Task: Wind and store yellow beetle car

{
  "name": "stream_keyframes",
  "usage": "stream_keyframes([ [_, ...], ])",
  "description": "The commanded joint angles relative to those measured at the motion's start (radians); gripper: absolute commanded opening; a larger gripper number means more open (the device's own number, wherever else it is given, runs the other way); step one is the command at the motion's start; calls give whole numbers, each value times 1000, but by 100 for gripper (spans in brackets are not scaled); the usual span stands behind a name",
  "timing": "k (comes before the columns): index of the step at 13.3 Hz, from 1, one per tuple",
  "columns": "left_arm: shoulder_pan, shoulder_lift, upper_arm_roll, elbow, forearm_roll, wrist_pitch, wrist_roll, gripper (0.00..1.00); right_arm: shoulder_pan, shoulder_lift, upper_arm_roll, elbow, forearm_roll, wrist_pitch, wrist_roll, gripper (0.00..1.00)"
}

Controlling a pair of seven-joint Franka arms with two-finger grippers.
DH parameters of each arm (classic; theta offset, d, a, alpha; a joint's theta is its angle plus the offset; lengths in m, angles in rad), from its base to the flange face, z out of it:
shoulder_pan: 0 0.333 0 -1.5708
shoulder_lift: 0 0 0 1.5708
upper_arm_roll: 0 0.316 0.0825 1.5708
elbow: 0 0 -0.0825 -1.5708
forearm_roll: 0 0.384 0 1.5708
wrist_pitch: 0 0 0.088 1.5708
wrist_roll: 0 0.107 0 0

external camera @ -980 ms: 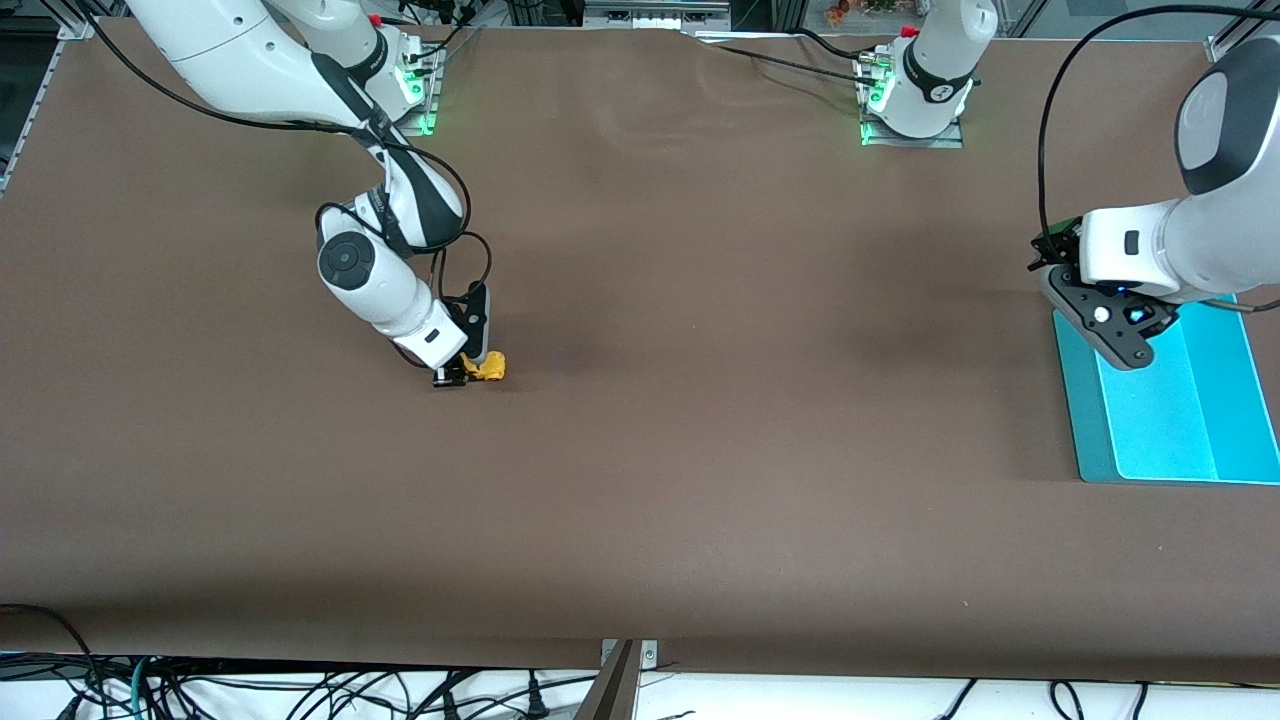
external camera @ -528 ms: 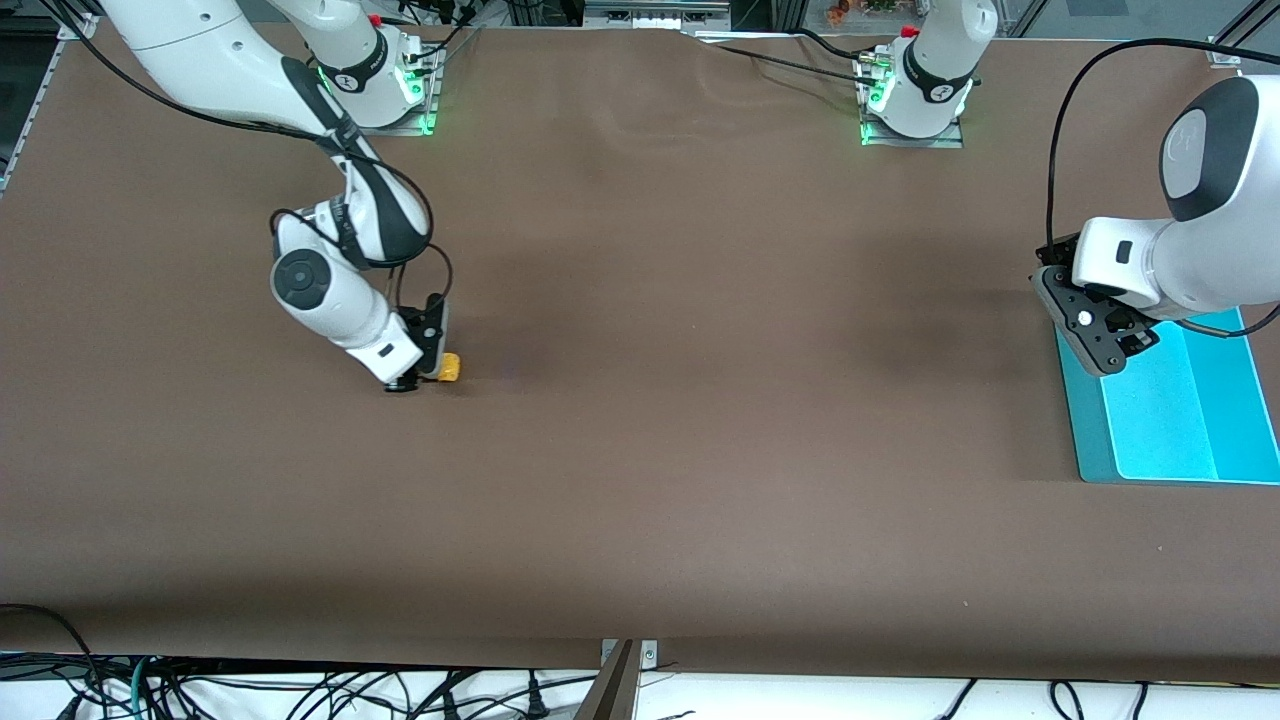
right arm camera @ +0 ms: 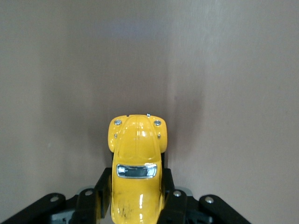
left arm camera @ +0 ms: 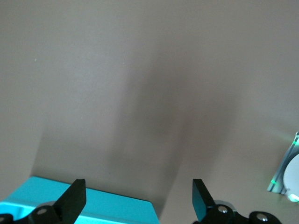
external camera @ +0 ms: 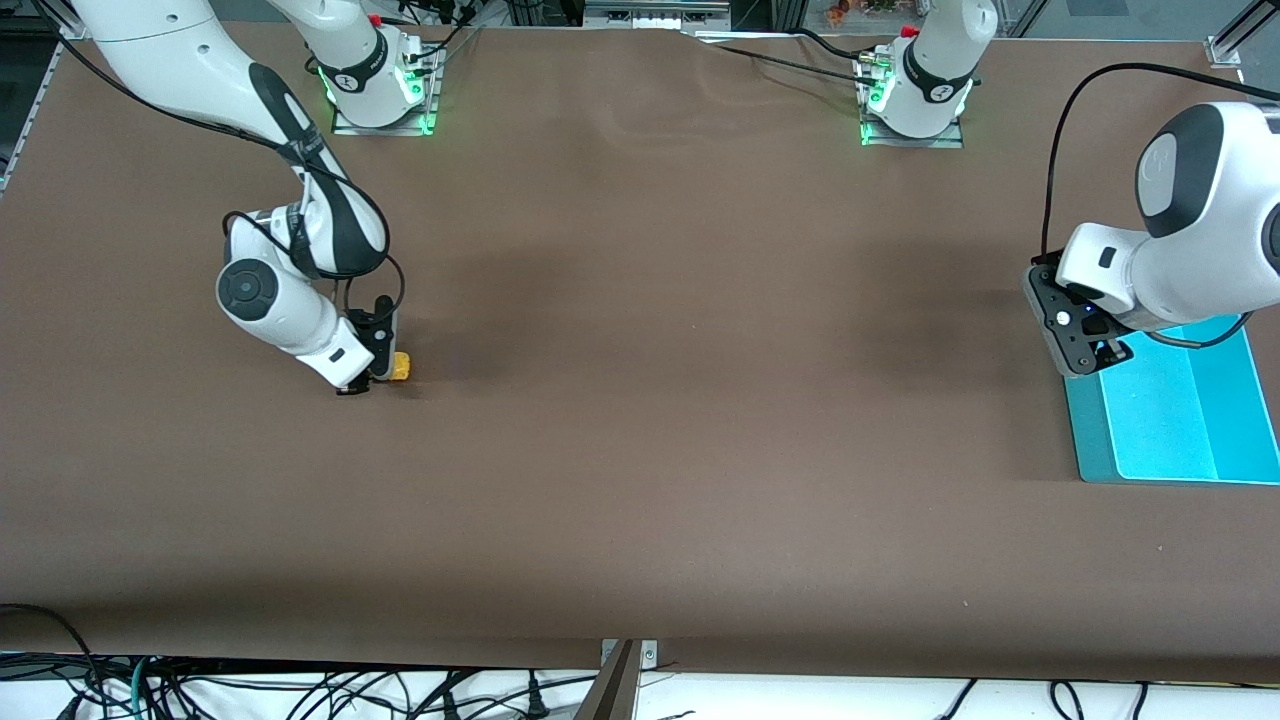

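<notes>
While clamped on the yellow beetle car [external camera: 399, 368], right gripper [external camera: 372, 378] low at the table [external camera: 640, 450], toward the right arm's end, car's nose poking out past the fingers [right arm camera: 103, 184]. Left gripper [left arm camera: 138, 198] waiting with jaws spread wide, over the rim of the cyan bin [external camera: 1180, 420].

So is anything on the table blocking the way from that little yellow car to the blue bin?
Nothing visible. The right gripper is shut on the yellow beetle car; only bare table lies between it and the cyan bin, where the open left gripper hovers.
</notes>
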Motion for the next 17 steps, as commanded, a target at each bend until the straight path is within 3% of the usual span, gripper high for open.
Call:
stream_keyframes([
  [1, 20, -26, -13, -56, 11, 48, 88, 100, -6, 81, -62, -25, -20, 25, -59, 10],
  [6, 27, -29, -13, -147, -24, 157, 203, 100, -9, 80, -90, -34, -20, 25, -70, 12],
  [7, 27, -29, -13, -164, -32, 185, 235, 100, -9, 77, -90, -33, -20, 25, -73, 19],
  [8, 27, -29, -13, -174, -32, 205, 271, 100, -9, 71, -90, -33, -20, 25, -73, 51],
  [9, 27, -29, -13, -190, -32, 220, 292, 100, -9, 53, -90, -33, -20, 22, -80, 99],
  [13, 27, -31, -13, -228, -32, 259, 302, 100, -8, -49, -87, -24, -21, -105, -71, 100],
  [17, 27, -37, -13, -236, -32, 262, 302, 100, -6, -84, -76, 8, -20, -177, -64, 100],
])
